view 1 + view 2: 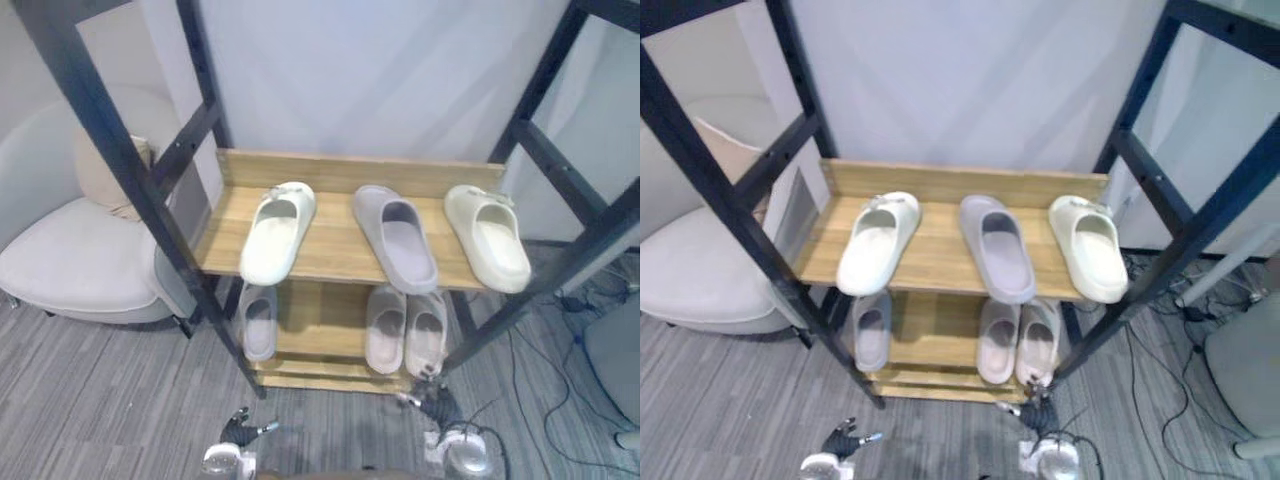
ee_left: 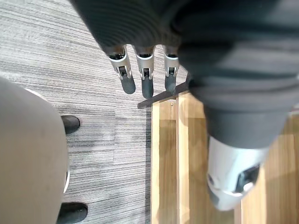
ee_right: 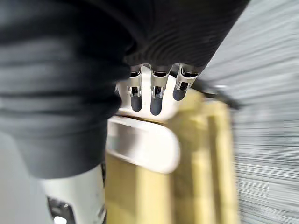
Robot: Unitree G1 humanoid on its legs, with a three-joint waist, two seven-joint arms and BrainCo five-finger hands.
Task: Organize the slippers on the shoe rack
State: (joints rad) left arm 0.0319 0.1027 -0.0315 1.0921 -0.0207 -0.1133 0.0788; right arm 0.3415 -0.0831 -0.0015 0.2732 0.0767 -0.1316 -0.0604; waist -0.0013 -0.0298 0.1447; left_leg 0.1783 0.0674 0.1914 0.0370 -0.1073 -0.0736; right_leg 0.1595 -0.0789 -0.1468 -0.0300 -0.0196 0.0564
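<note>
The shoe rack [image 1: 340, 172] has wooden shelves in a black frame. On its upper shelf lie a cream slipper [image 1: 277, 232] at the left, a grey slipper [image 1: 395, 237] in the middle and a second cream slipper [image 1: 488, 238] at the right. The lower shelf holds one grey slipper [image 1: 258, 320] on the left and a pale beige pair [image 1: 405, 330] on the right. My left hand [image 1: 240, 430] hangs low before the rack's left foot, fingers [image 2: 146, 84] straight and empty. My right hand [image 1: 437, 405] hangs by the beige pair, its fingers [image 3: 156, 100] straight above a pale slipper [image 3: 145, 144].
A white armchair [image 1: 70, 250] with a beige cushion [image 1: 105, 180] stands left of the rack. Loose cables [image 1: 560, 400] lie on the grey carpet at the right, beside a grey seat [image 1: 615, 360]. A white wall is behind the rack.
</note>
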